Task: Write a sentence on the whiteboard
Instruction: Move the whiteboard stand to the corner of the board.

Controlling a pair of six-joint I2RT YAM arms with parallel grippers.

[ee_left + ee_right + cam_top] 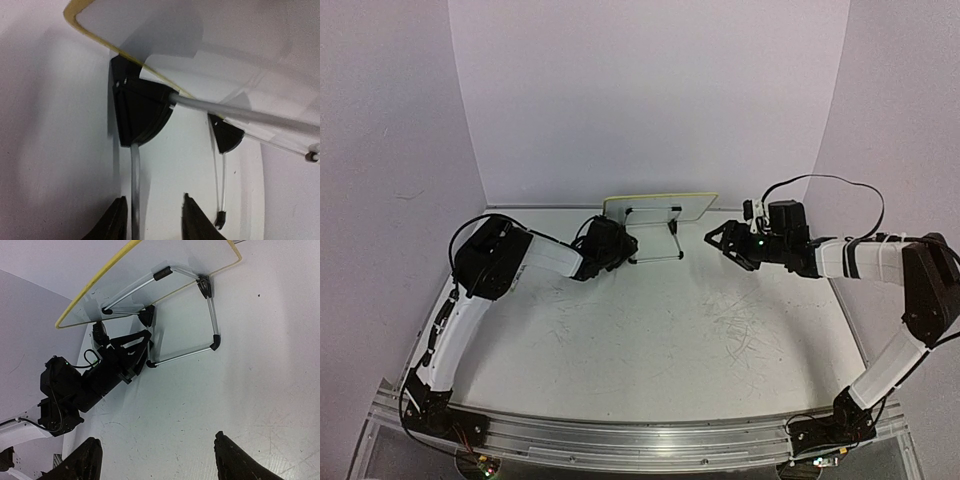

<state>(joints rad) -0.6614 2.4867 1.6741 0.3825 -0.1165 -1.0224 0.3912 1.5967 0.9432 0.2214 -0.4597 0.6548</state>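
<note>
The whiteboard (660,206) stands at the back middle of the table, tilted on its thin wire stand (655,235). No sentence shows on it in any view. My left gripper (623,246) is at the stand's left leg. In the left wrist view its jaws (152,220) are apart, with the silver leg rod (134,190) between them, close to the left finger (117,222). The board's yellow-green rim (100,42) is above. My right gripper (712,238) is open and empty, right of the stand. Its view shows the board (150,275), the stand (185,356) and the left gripper (125,357).
The white tabletop (620,330) carries faint grey scuff marks (745,320) at the right. Pale purple walls close in the back and both sides. An aluminium rail (640,440) with both arm bases runs along the near edge.
</note>
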